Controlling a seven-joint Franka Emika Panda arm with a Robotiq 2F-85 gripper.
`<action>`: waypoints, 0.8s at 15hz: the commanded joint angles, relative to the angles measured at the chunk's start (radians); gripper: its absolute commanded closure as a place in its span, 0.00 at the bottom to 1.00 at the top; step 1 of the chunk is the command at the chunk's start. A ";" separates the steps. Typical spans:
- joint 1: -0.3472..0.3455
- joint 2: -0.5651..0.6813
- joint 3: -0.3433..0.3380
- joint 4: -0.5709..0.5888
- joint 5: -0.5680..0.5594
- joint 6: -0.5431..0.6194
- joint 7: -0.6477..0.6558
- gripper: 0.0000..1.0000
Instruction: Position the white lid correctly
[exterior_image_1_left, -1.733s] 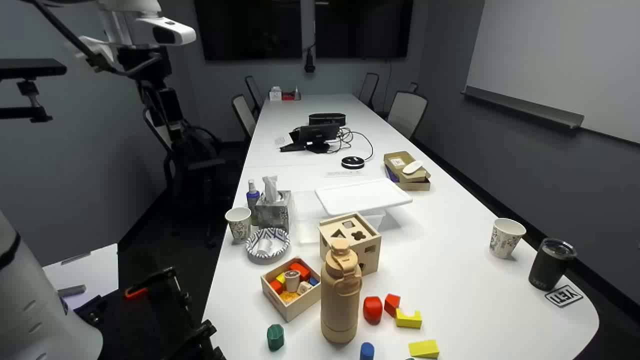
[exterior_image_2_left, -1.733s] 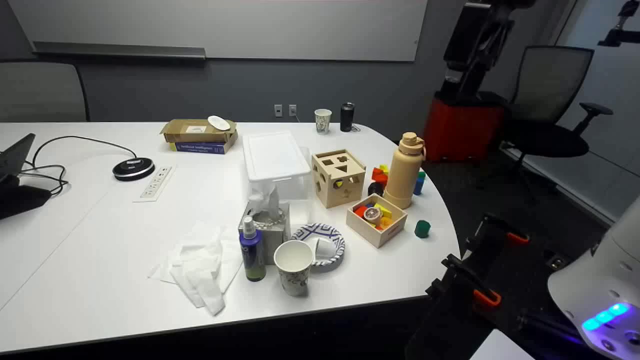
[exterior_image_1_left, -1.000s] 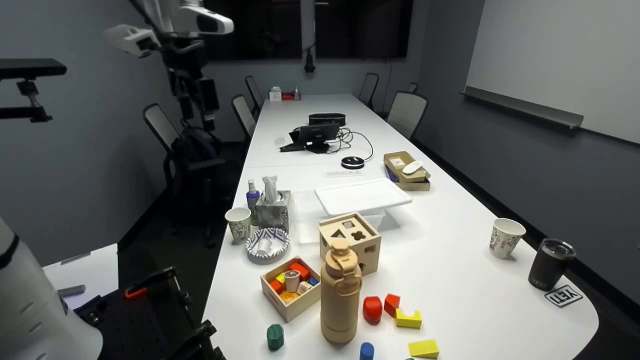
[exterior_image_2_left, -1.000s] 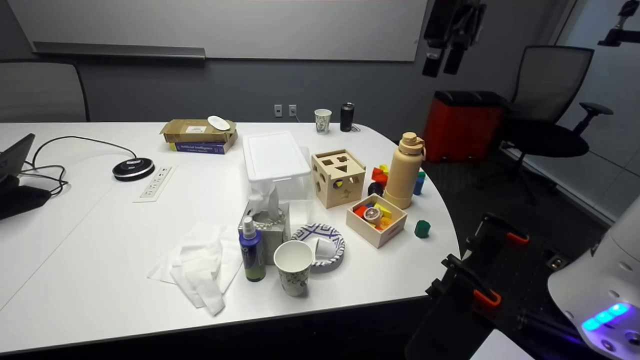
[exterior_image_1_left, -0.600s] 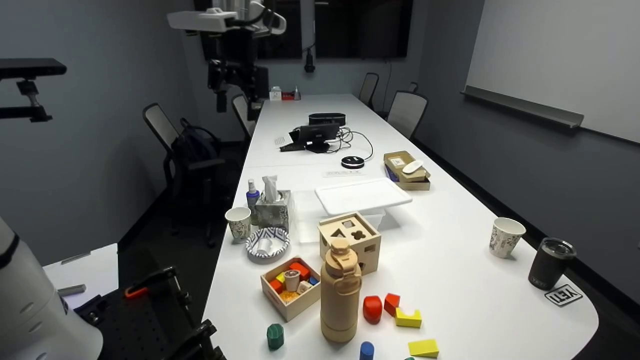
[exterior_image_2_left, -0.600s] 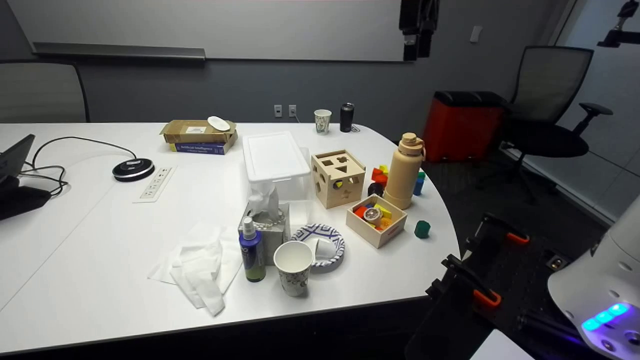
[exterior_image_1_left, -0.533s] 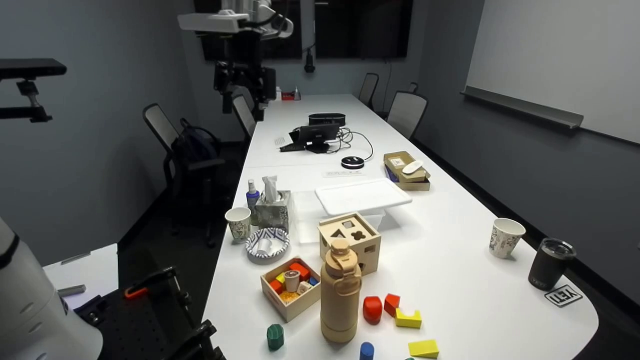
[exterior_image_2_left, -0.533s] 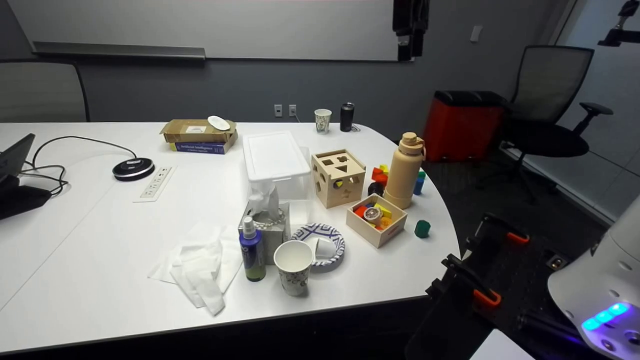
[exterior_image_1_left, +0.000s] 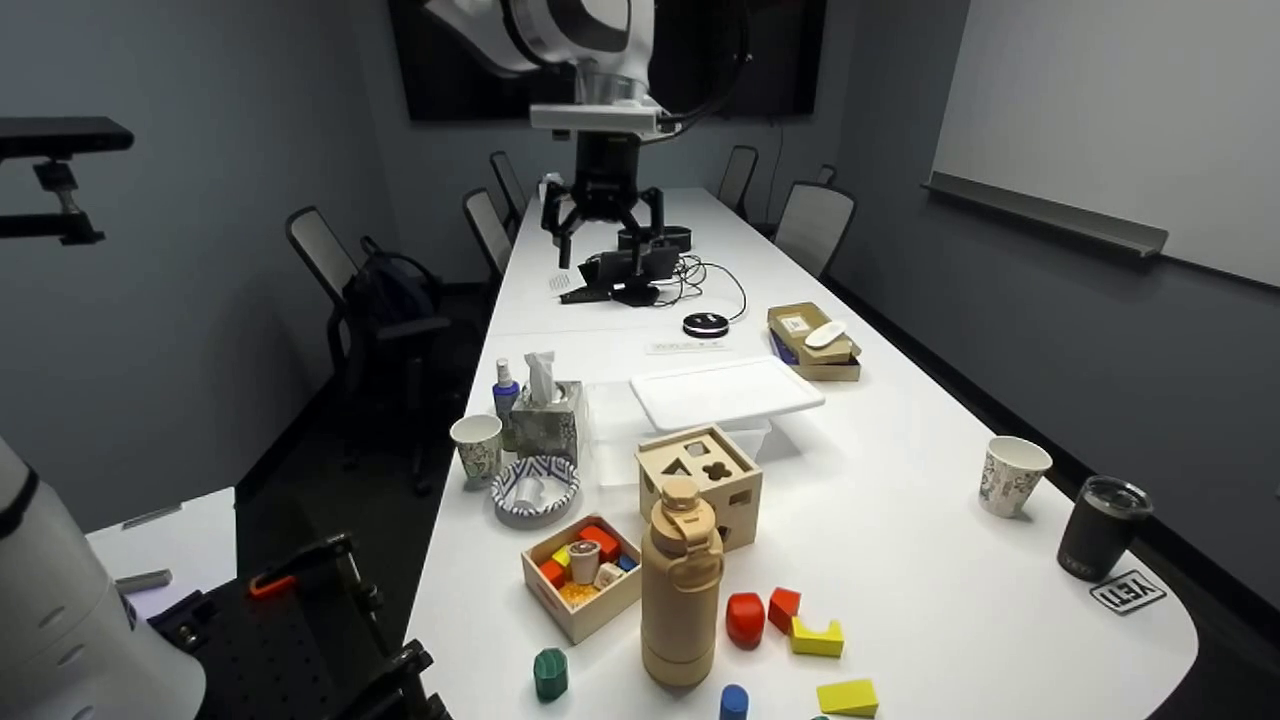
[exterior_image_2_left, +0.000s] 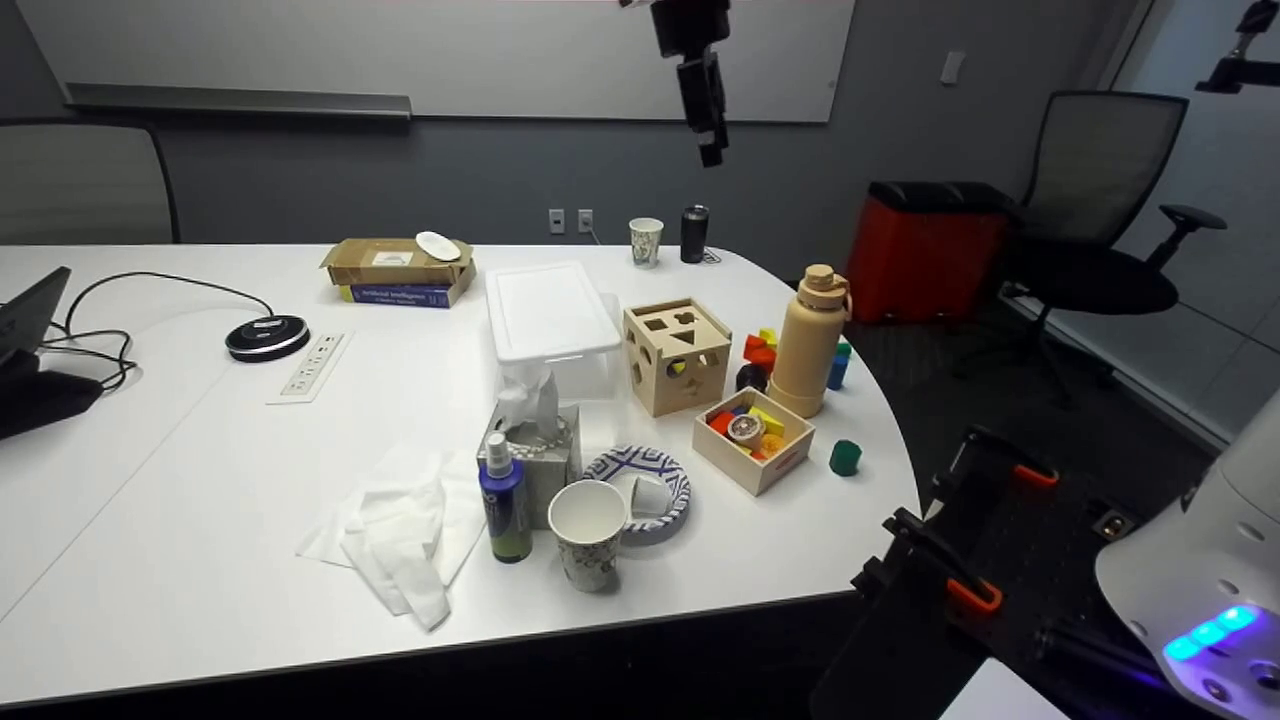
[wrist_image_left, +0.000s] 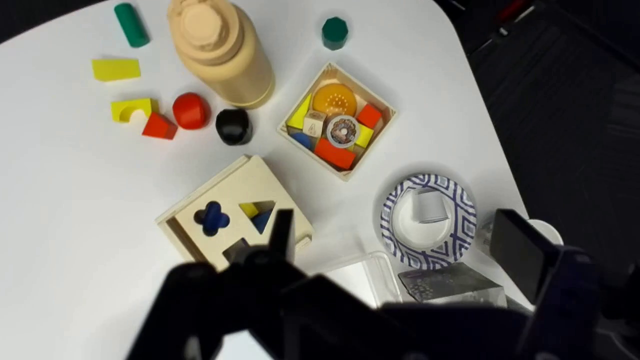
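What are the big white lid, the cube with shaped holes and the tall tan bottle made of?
The white lid looks like smooth plastic: an even, opaque surface with rounded corners. The cube is probably smooth wood, judging by its pale tan panels. The bottle is matte and evenly colored, so coated metal or plastic; I can't tell which.

Dark floor (exterior_image_2_left: 920, 375) shows beside the long white table (exterior_image_1_left: 900, 600). Along 1 long side of the table a gray wall (exterior_image_2_left: 330, 180) carries a wide whiteboard (exterior_image_2_left: 435, 55) and 2 outlet plates (exterior_image_2_left: 556, 221). Behind the table's far end are 2 dark screens (exterior_image_1_left: 785, 65). Mesh-backed chairs (exterior_image_1_left: 815, 225) stand on both its long sides; past its rounded end sits a black-topped red box (exterior_image_2_left: 925, 260) near another chair (exterior_image_2_left: 1100, 200).
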 joint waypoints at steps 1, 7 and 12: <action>-0.036 0.226 0.037 0.255 0.004 -0.011 -0.066 0.00; -0.073 0.517 0.086 0.570 0.068 0.098 -0.043 0.00; -0.084 0.678 0.105 0.701 0.110 0.209 -0.024 0.00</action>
